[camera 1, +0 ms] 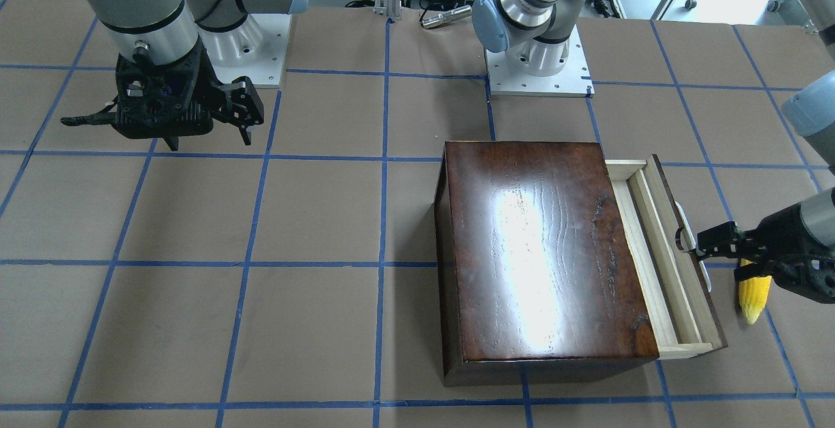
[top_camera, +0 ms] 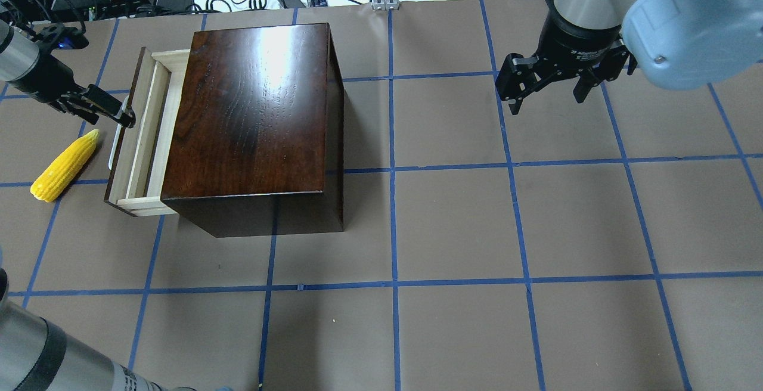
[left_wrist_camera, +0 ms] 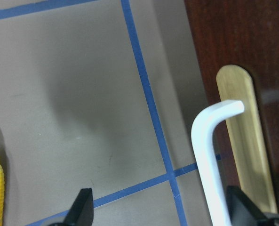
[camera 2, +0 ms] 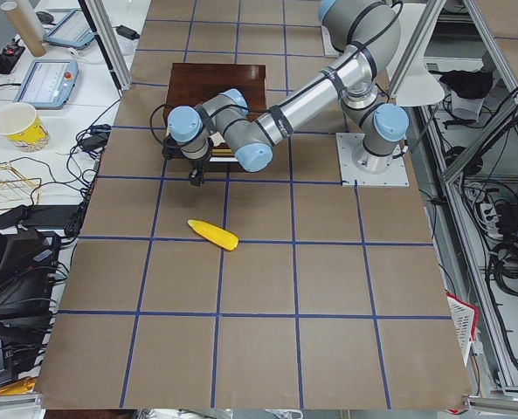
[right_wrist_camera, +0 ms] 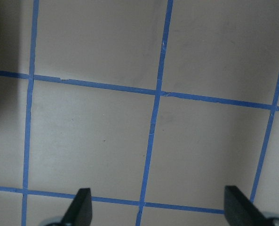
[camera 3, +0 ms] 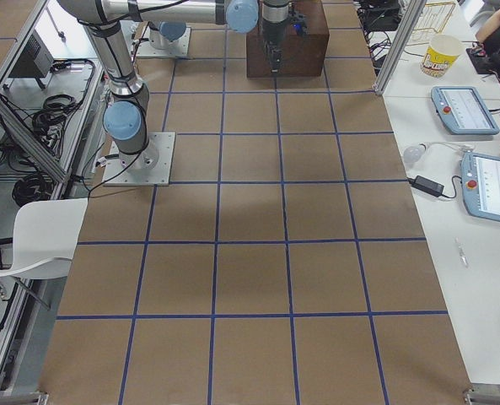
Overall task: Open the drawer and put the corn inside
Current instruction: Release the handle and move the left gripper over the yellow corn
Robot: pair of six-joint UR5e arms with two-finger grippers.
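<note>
Overhead exterior shows corn (top_camera: 64,164) lying near left fingers (top_camera: 112,109), not touching.

The corn (top_camera: 64,164) lies beside the drawer (top_camera: 143,140) jutting from the box (top_camera: 256,111), apparently not touching.

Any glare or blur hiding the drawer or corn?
Front-facing view: a broad white glare washes out the box top; drawer and corn are clear. Overhead view: smaller glare at the box's far edge. Left wrist view: handle slightly soft.
</note>
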